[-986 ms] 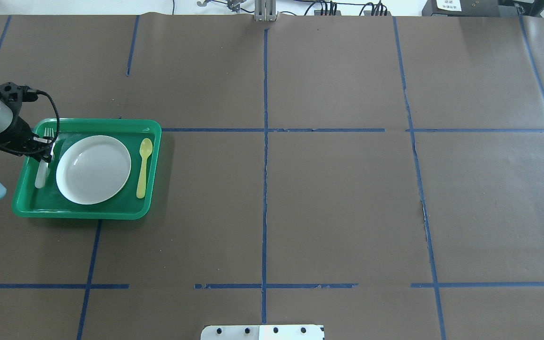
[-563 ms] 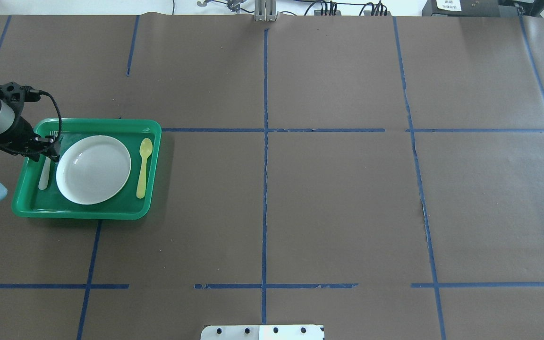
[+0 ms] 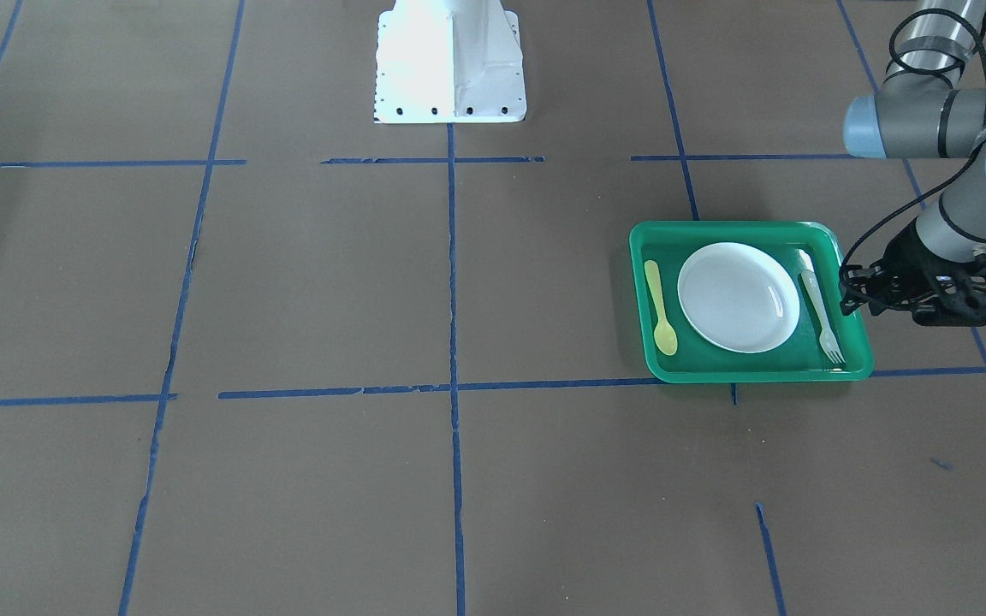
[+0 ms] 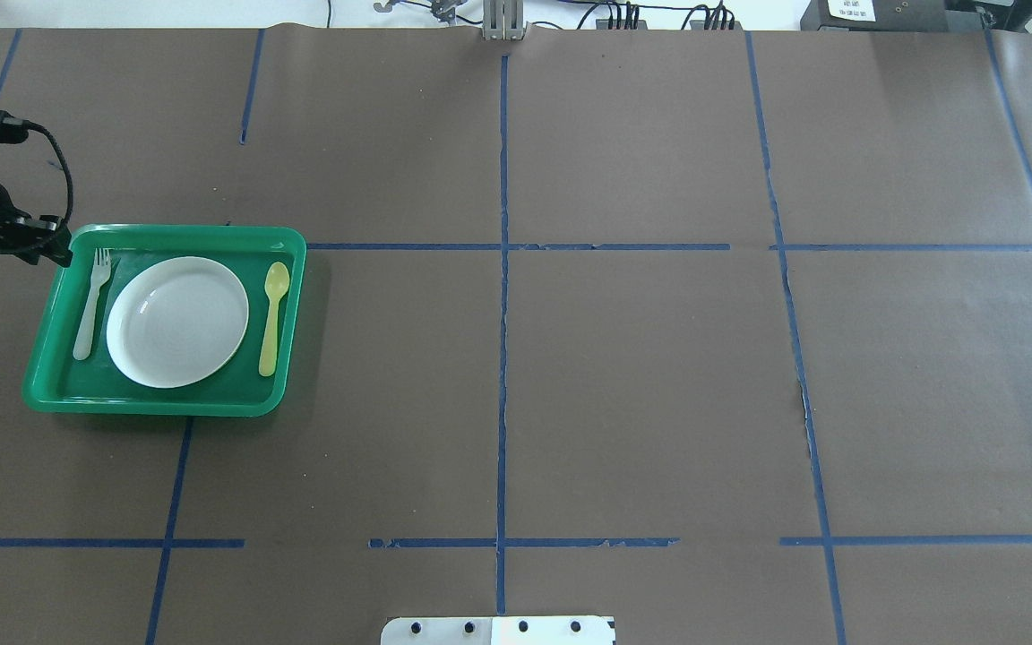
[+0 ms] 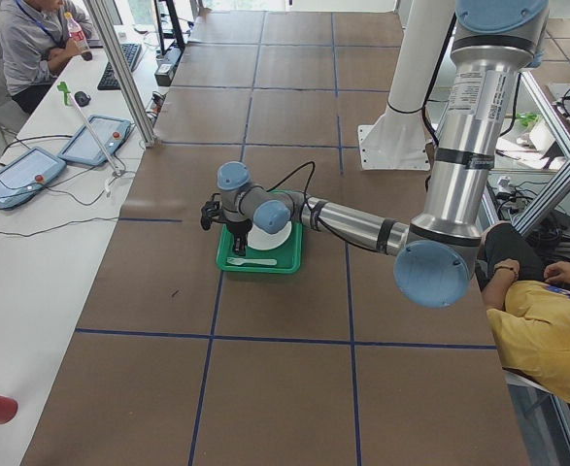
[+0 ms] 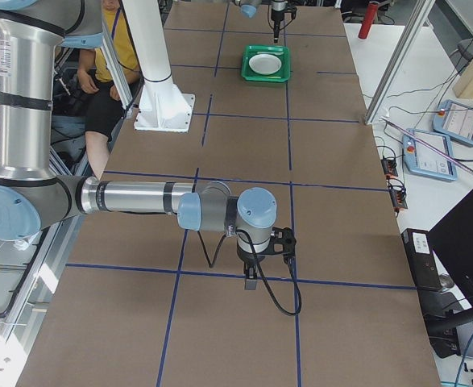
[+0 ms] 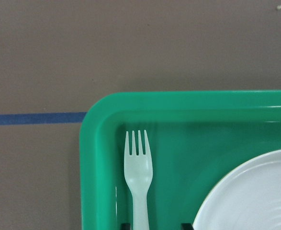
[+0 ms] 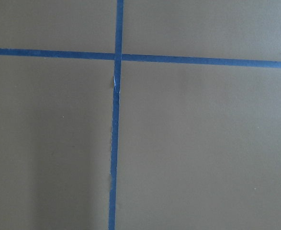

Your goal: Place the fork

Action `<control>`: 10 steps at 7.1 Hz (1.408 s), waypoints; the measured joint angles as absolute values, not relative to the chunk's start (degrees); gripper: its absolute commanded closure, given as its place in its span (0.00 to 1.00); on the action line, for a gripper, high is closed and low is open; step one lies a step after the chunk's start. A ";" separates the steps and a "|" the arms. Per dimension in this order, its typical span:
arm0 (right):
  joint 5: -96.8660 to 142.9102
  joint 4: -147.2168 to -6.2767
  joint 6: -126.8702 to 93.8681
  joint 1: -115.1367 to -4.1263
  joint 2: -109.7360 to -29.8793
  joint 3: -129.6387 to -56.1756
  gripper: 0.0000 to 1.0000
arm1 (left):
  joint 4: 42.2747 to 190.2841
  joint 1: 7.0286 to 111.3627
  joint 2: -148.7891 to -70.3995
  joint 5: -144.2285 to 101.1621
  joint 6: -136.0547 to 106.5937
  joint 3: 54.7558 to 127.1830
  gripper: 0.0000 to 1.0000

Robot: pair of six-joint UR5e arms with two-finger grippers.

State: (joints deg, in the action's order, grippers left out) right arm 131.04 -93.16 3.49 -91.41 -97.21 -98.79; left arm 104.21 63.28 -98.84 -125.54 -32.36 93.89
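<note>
Green plastic formed the tray (image 4: pixel 167 408), which sat on the counter (image 4: pixel 623 358) and carried all the tableware. In the overhead view, the fork (image 4: pixel 90 305) lay flat on the tray floor at 9 o'clock of the plate (image 4: pixel 177 321). Its tines pointed toward 12 o'clock, and it sat just beside the plate rim, apparently clear of it. The spoon (image 4: pixel 273 318) lay at 3 o'clock of the plate. On this evidence, the placement step was judged to be essentially complete.

Hazards from this point:
- The left end effector (image 4: pixel 57 251) hung close to the tray's corner at 10 o'clock. A lateral or downward move toward 4 o'clock could strike the rim and shift the tray.
- The fork was light and lay unsecured. A knock to the tray would probably slide it against the plate or the tray wall.
- The black cable looped off the wrist near the same corner. A low sweep could drag it across the rim.

End effector condition:
- Left: released. The wrist view showed two dark fingertips (image 7: pixel 126 225) at its lower edge, set apart. The fork handle ran down to the edge of that view between them. The other views showed nothing between the jaws, and the unit stood outside the tray without touching the fork or the rim.
- Right: the right end effector (image 6: pixel 252 282) hung high over bare counter, well apart from the tray. Its wrist view showed only the counter and tape lines, so it cannot be told whether it was released or clenched.
</note>
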 measured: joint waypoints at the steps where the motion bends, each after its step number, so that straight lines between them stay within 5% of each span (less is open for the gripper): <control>1: 131.05 -93.17 3.49 -91.41 -97.21 -98.79 0.00 | 101.43 67.43 -98.43 -125.53 -25.19 94.41 0.05; 10: 131.05 -93.16 3.51 -91.41 -97.21 -98.79 0.00 | 89.98 93.27 -89.18 -130.44 13.95 91.56 0.00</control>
